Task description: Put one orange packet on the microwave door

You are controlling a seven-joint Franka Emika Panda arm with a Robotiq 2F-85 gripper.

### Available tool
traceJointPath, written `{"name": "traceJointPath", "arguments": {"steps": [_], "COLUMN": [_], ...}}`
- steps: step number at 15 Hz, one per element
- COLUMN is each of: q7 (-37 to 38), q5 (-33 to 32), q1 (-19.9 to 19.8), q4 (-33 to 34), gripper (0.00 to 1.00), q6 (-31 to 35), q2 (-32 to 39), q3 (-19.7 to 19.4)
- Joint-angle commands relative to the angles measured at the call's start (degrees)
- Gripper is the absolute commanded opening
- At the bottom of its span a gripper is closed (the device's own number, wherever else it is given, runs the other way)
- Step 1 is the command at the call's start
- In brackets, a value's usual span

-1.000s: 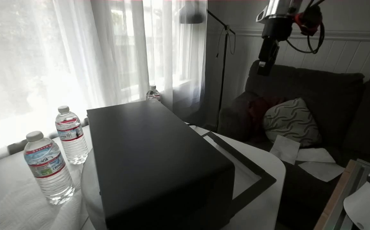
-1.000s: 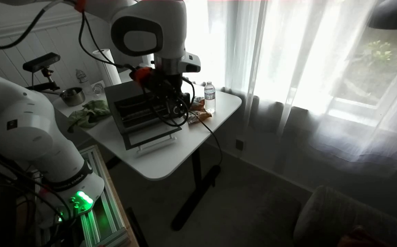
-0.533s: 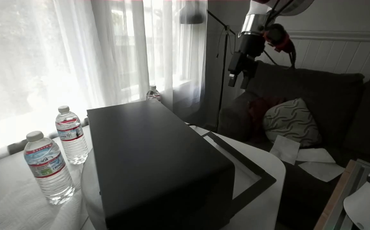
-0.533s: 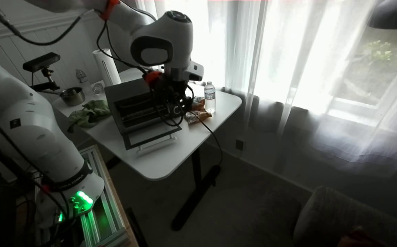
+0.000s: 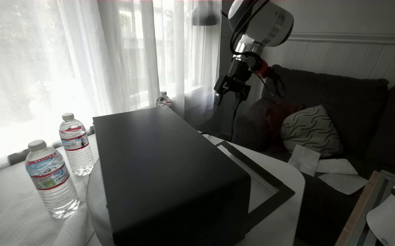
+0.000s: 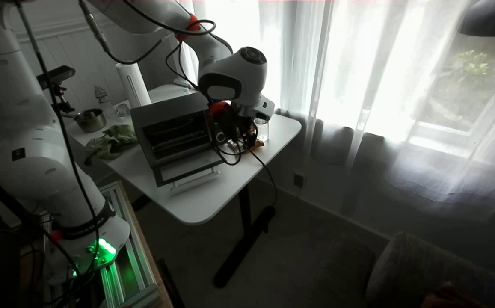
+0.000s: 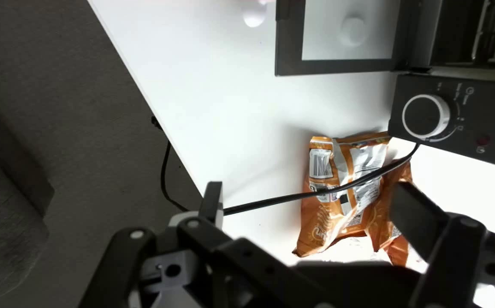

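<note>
While the gripper (image 5: 227,101) is held above the white table (image 7: 213,85), its two fingers (image 7: 418,216) are spread well apart in an unclenched grip. In the wrist view, an orange packet (image 7: 330,216) is seen between the fingers, laid on the tabletop, with its white printed panels and barcode exposed. A second orange packet (image 7: 380,218) is found just beside it, partly hidden by a finger. Across the first packet a black cable (image 7: 281,199) is seen to pass; whether the wrapper is touched by it cannot be told. The microwave door (image 7: 337,67), its dark frame set around a see-through window, is folded down from the black box (image 5: 170,164), and the orange packet is seen apart from it, near the box's corner by the control knob (image 7: 422,116). In an exterior view, a water bottle (image 6: 262,130) is placed just beside the packets, its upper part covered by the arm (image 6: 247,77). Two more bottles (image 5: 52,179) are stood behind the black box.
</note>
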State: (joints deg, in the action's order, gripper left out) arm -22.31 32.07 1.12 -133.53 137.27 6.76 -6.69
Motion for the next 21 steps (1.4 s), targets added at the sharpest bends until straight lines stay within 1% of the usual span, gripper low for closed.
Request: {"name": "traceJointPath", "arguments": {"steps": [1, 4, 14, 15, 18, 21], "q7": [-0.24, -0.45, -0.45, 0.84, 3.35, 8.9], "q5": [0.67, 1.16, 1.24, 1.81, 2.21, 1.81], "q1": [-2.84, -3.46, -3.5, -3.67, -4.0, -3.96], "q4": [1.36, 3.34, 3.52, 5.5, 9.81, 14.08], "gripper": [1.0, 1.0, 1.0, 1.0, 1.0, 1.0], "q6": [0.05, 0.11, 0.11, -1.55, -3.32, -4.15], "q2": [1.73, 4.1, 4.13, 5.73, 10.34, 15.06], "q3": [2.94, 3.49, 3.55, 3.91, 5.84, 7.13]}}
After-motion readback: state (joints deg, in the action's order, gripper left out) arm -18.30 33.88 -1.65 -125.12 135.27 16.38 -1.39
